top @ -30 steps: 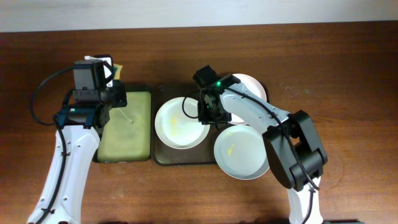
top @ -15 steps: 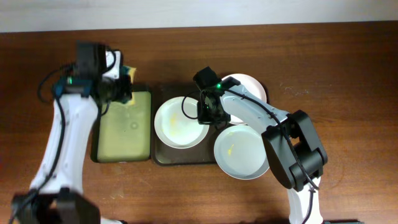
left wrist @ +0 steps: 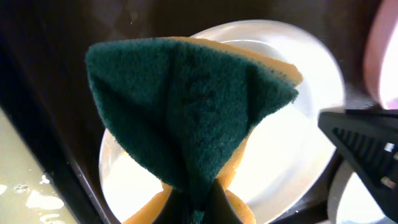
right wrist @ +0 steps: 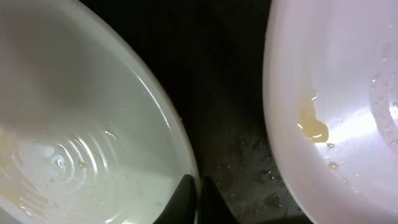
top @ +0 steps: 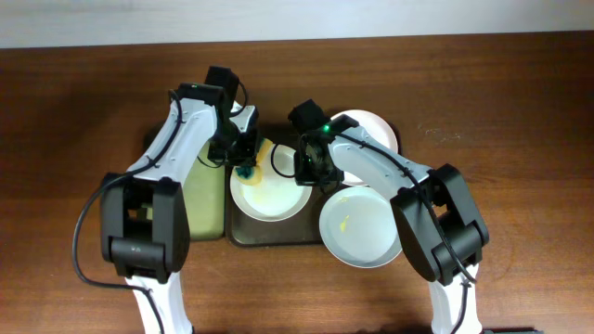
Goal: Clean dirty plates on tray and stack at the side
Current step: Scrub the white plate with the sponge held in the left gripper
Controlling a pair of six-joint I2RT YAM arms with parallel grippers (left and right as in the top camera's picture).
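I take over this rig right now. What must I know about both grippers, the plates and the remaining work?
Left gripper: shut on the green sponge, held over the left white plate.
Right gripper: shut on that plate's right rim.
The back plate also lies on the dark tray; the front white plate overhangs its front edge.
Done: nothing stacked yet.
Left: wipe off the yellow smears, stack all three at the side.

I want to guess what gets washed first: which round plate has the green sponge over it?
The white round plate at the left end of the dark rectangular tray: the green-and-yellow sponge hangs over it. The other two plates, further right, have none.
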